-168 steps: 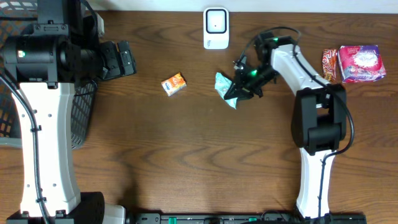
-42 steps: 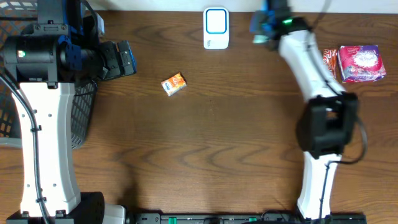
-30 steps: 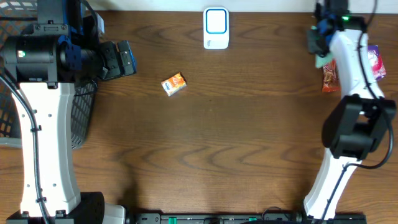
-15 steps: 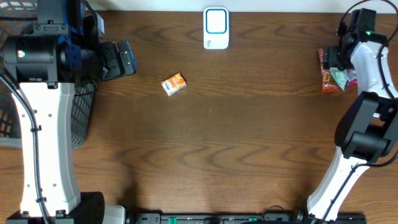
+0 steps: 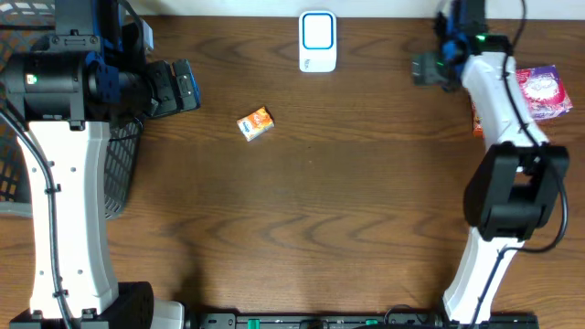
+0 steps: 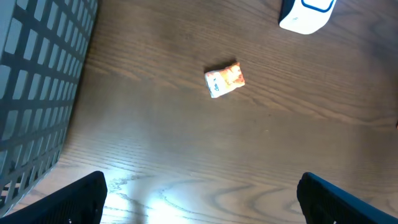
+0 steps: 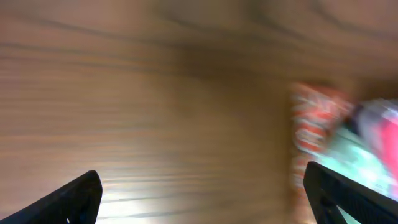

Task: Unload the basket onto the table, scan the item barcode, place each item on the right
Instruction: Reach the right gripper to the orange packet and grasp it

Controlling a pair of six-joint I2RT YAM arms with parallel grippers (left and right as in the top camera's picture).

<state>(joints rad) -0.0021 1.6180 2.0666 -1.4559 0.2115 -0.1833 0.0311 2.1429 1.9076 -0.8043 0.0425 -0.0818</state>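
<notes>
Since half a second ago the right gripper (image 7: 202, 193) has swung away from the packets far to the right of the scanner (image 5: 317, 41) and now hangs well right of the scanner, nearer the packets. Its jaws stand wide apart with nothing between them. The teal packet (image 7: 353, 163), which it held close to the scanner some seconds earlier, now lies off to the right, touching the red packet (image 7: 311, 134) and the pink packet (image 5: 539, 91). The wrist view is blurred, so how they overlap cannot be told.

Judging from this, one item is dealt with and the orange box (image 5: 256, 123) is the next to scan. It lies alone on the table (image 5: 320, 210), left of the scanner and a little nearer the robot. The left gripper (image 6: 202, 196) hovers further left of the scanner, its jaws also spread wide and empty.

To do the step well, whichever arm goes should come down square over the box and close on its narrow sides. The printed faces then stay uncovered. It should lift the box clear, turn the barcode face toward the scanner's front and hold it steady. Which face carries the barcode cannot be made out.

Counted: one scanner, one orange box, three packets, one basket (image 6: 37, 93) beyond the left gripper, and two grippers.
</notes>
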